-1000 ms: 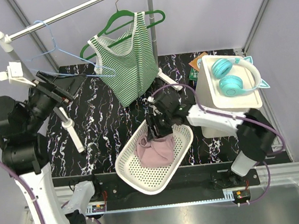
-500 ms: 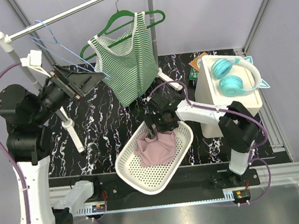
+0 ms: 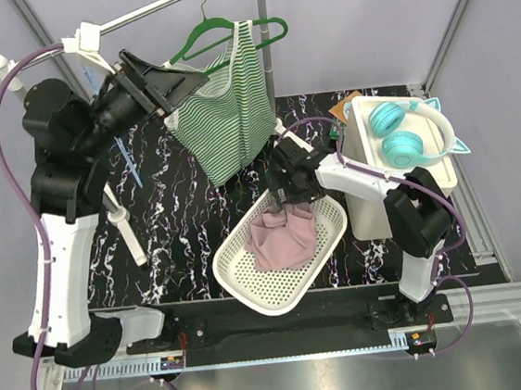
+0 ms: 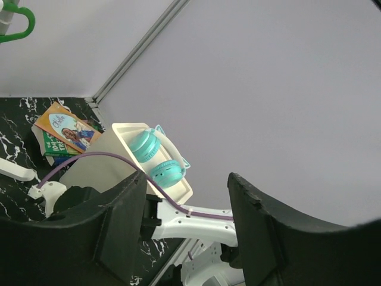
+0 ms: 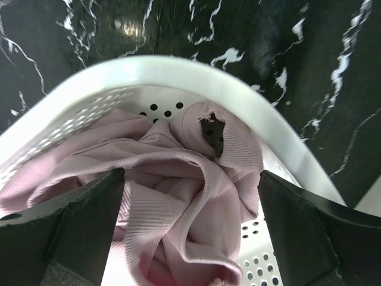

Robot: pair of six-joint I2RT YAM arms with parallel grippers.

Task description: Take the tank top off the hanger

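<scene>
A green-and-white striped tank top [image 3: 229,114] hangs on a green hanger [image 3: 215,32] from the metal rod [image 3: 157,6]. My left gripper [image 3: 177,79] is raised to the tank top's left shoulder, open, with nothing between its fingers; I cannot tell whether it touches the fabric. In the left wrist view [image 4: 187,232] it faces away, and only a green hanger tip [image 4: 18,24] shows. My right gripper [image 3: 289,199] hangs open over a pink garment [image 5: 196,196] in a white basket [image 5: 178,71], holding nothing.
The white basket [image 3: 252,294] sits at front centre. A white box [image 3: 397,167] with teal headphones [image 3: 408,133] stands at the right, with books [image 3: 341,117] behind it. A vertical pole [image 3: 264,27] stands beside the tank top. A blue hanger [image 3: 129,158] dangles behind my left arm.
My left arm has risen and swung right, from the blue hanger to the tank top's shoulder. The basket with the pink garment has slid right with my right gripper.
</scene>
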